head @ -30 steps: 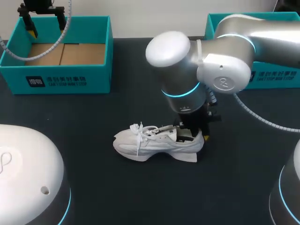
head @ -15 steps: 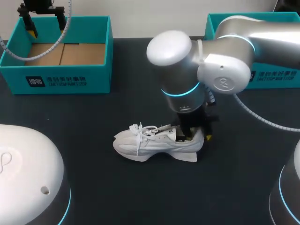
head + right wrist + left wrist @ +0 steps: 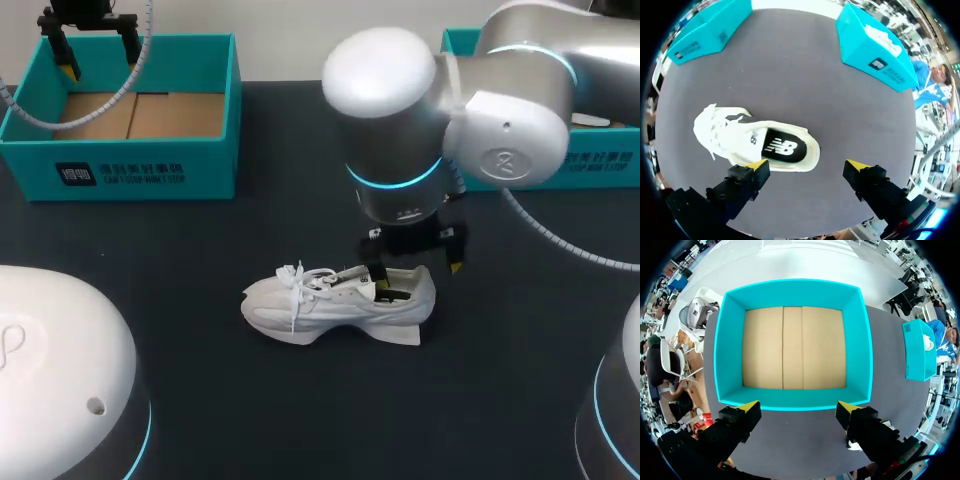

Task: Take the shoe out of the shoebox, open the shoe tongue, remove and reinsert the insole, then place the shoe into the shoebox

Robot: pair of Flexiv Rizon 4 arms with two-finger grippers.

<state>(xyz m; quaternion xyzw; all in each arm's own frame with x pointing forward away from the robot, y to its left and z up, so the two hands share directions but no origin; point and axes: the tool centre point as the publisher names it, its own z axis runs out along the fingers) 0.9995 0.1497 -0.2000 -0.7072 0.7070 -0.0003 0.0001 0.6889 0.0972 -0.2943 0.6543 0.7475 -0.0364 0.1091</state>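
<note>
This looks like a robotics lab, with a work table set up for manipulation trials. Two silver-grey robot arms with glowing cyan rings at their joints, the right arm and the left arm, stand over a dark grey matte table. On it are an open teal cardboard shoebox at the far left corner, a second teal box at the far right corner, and a single white lace-up sneaker near the middle.
</note>
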